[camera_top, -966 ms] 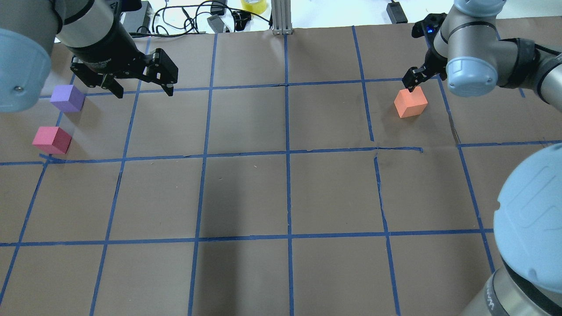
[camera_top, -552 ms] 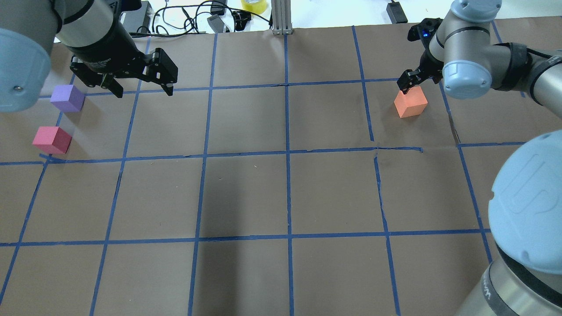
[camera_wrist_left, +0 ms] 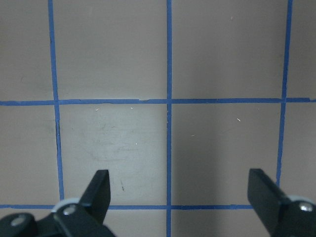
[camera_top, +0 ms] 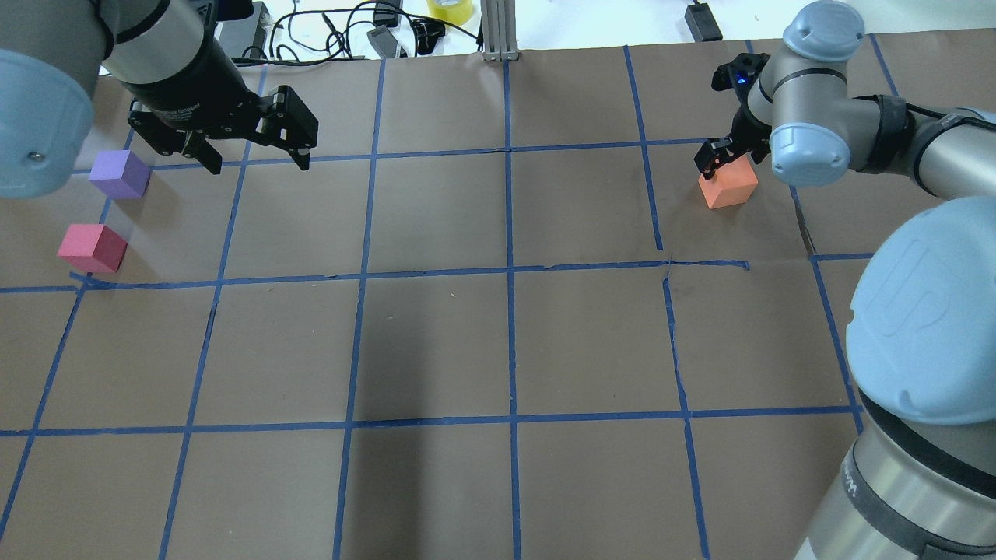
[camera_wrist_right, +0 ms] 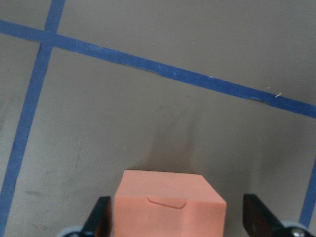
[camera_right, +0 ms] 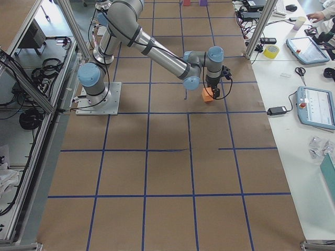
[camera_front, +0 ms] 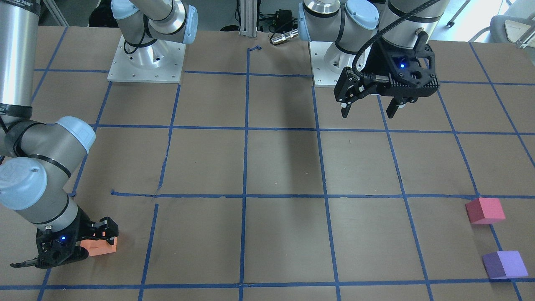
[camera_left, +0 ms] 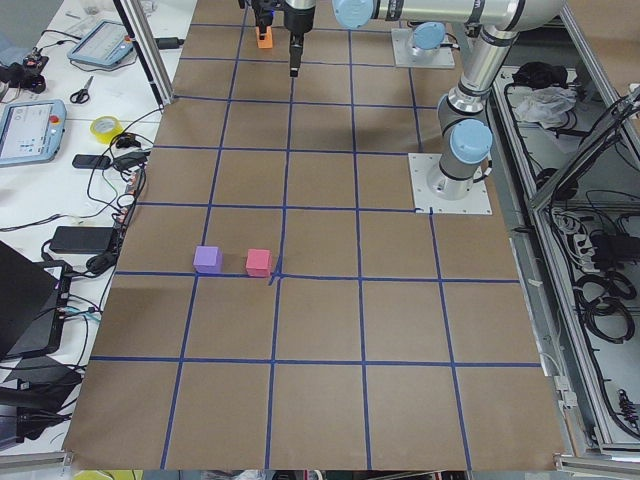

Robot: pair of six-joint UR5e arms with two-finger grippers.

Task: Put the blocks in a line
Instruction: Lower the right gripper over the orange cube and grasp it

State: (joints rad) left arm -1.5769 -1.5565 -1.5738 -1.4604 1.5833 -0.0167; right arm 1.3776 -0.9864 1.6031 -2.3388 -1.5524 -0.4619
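Your left gripper [camera_top: 257,159] hangs raised and points straight down, fingers spread wide (the wrist view shows both tips far apart at the frame's lower corners). Your right arm [camera_top: 879,132] reaches far forward with the elbow bent and the wrist turned down. Your right gripper [camera_wrist_right: 178,219] sits low, its fingers parted too.

Near arm's base plate [camera_right: 99,102] sits at 9 o'clock on the brown table [camera_right: 157,183]. The arm reaches across toward 2 o'clock. The right gripper [camera_right: 211,88] is down at the orange block [camera_right: 208,95] — grip unreadable from here. Far off at 12 o'clock, the pinkish-red block [camera_right: 186,2] and purple block [camera_right: 203,2] sit side by side. A yellow tape roll [camera_right: 271,51] lies on the white bench at 2 o'clock.
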